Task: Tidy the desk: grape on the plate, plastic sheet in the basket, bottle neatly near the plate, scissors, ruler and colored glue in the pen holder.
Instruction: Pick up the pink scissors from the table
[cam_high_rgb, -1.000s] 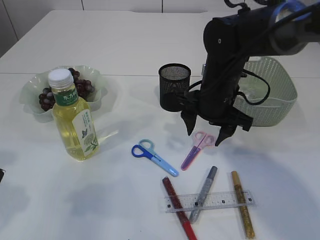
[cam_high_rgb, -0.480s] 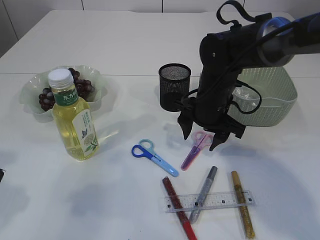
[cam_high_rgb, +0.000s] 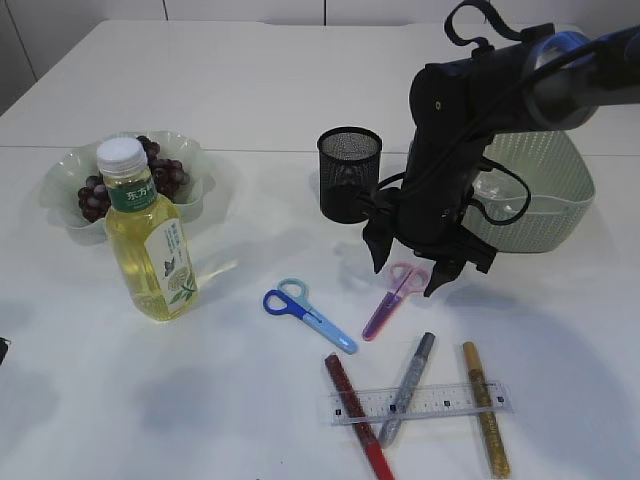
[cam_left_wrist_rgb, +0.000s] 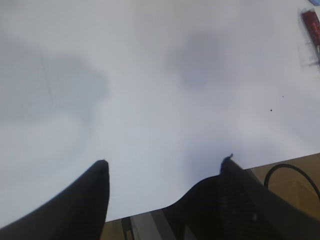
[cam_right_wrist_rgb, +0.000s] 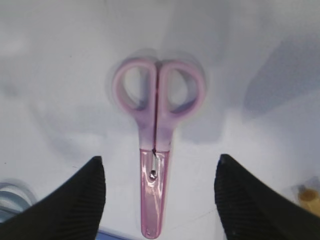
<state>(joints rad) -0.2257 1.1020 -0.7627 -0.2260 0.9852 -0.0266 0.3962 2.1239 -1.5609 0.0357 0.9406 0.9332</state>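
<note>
Right hand (cam_high_rgb: 410, 277) released, spread over pink scissors (cam_right_wrist_rgb: 155, 130); wrist view shows them whole. Left hand (cam_left_wrist_rgb: 165, 167) released at bench (cam_left_wrist_rgb: 150, 75) near edge.

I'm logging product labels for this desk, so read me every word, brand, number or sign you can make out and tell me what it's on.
"东方" in white on the green neck band of the tea bottle; any characters after it turn out of sight.
Bottle's lower white label: leaf drawing and small print, too small to read.
Clear ruler: tick marks and numerals, too small to read.
Pink scissors, blue scissors, glue pens: no text visible.
</note>
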